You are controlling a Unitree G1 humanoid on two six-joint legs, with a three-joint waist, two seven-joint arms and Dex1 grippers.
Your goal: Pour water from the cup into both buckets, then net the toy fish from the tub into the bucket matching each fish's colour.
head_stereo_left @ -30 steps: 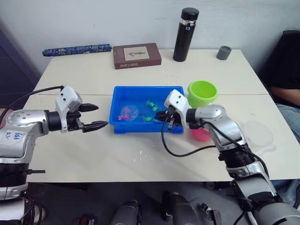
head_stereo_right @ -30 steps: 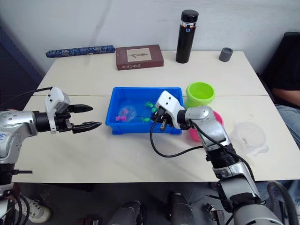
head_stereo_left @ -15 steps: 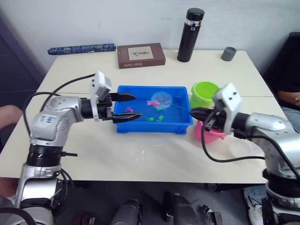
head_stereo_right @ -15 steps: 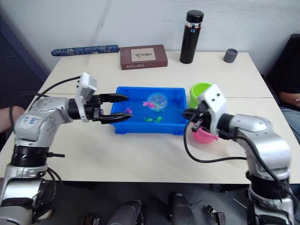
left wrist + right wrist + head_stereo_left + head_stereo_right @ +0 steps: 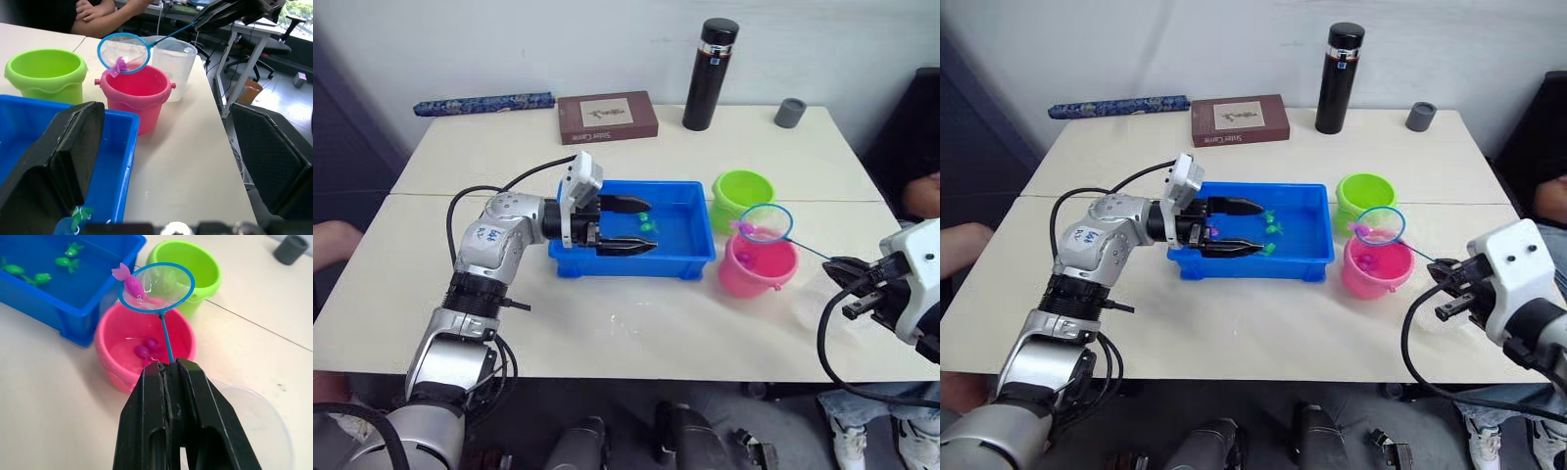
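The left gripper (image 5: 628, 226) has come in over the tub (image 5: 690, 262), fingers spread and empty, green fish (image 5: 42, 278) just below them. The right gripper (image 5: 168, 369), clamped on the handle, has swung the net (image 5: 156, 286) out over the pink bucket (image 5: 110, 350) ahead of it (two fish inside already), a pink fish (image 5: 131, 282) at its rim ready to tip. The green bucket (image 5: 741, 192) stands beyond, the cup (image 5: 174, 58) just beside.

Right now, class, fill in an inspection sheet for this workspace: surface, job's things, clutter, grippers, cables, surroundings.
Surface: pale table, a few water drops.
Job's things: net with a pink fish at its rim, over the pink bucket; green bucket behind it; blue tub holds green fish; cup beside the pink bucket.
Clutter: black flask, box, grey cap, patterned roll.
Grippers: left gripper open over the tub; right gripper shut on the net's handle.
Cables: black cable by right arm.
Surroundings: seated person.
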